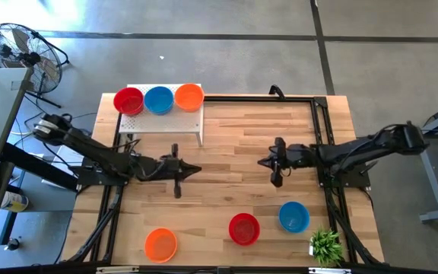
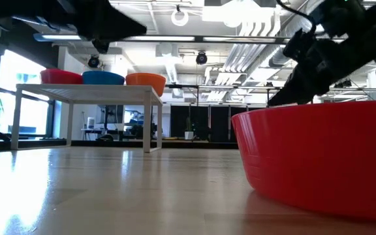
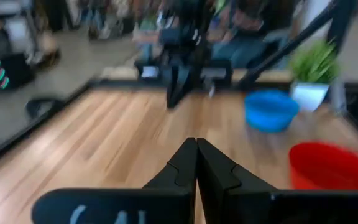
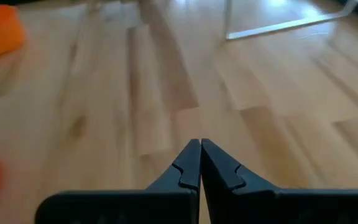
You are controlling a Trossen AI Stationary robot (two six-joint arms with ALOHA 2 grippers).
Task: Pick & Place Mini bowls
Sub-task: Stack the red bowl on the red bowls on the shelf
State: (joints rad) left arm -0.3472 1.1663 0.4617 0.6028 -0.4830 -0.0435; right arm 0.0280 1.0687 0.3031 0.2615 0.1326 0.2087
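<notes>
A red bowl (image 1: 128,100), a blue bowl (image 1: 158,99) and an orange bowl (image 1: 188,97) sit in a row on the white stand (image 1: 164,122) at the table's far left. Near the table's front, an orange bowl (image 1: 160,243), a red bowl (image 1: 243,228) and a blue bowl (image 1: 293,216) rest on their bases on the wood. My left gripper (image 1: 197,169) hovers shut over the table's middle left, holding nothing. My right gripper (image 1: 262,162) hovers shut over the middle right, facing it. In the low view the red bowl (image 2: 318,160) fills the right foreground.
A small potted plant (image 1: 325,246) stands at the table's near right corner, beside the blue bowl. A black frame (image 1: 319,114) runs along the table's edges. A floor fan (image 1: 21,47) stands beyond the far left. Bare wood (image 1: 226,137) lies between the two grippers and the stand.
</notes>
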